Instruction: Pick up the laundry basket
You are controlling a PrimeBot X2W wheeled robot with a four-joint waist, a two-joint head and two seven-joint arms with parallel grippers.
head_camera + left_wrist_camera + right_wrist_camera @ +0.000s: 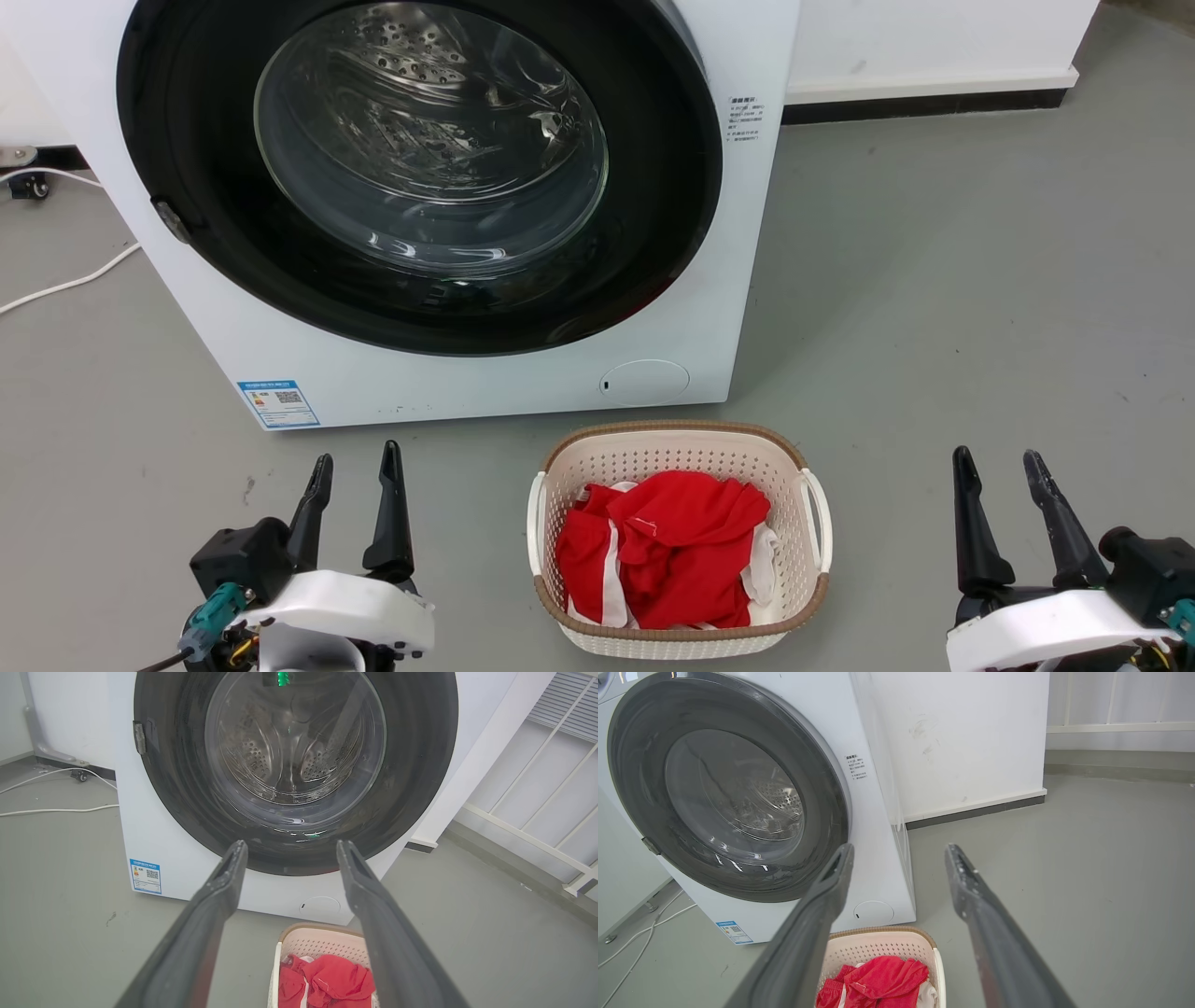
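Left pincer [356,455] and right pincer [996,455] are both spread, holding nothing. The laundry basket [674,459] sits on the floor [934,327] between them, well apart from each. I've got the reach, grip and lift all left to do.

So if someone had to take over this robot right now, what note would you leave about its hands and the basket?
Left hand: open, empty, to the basket's left, clear of it.
Right hand: open, empty, to the basket's right, clear of it.
Basket: on the floor in front of the washer, with red and white clothes inside.
Done: nothing gripped yet.
Left: probably bring each hand in to its side's handle, close, then lift evenly.
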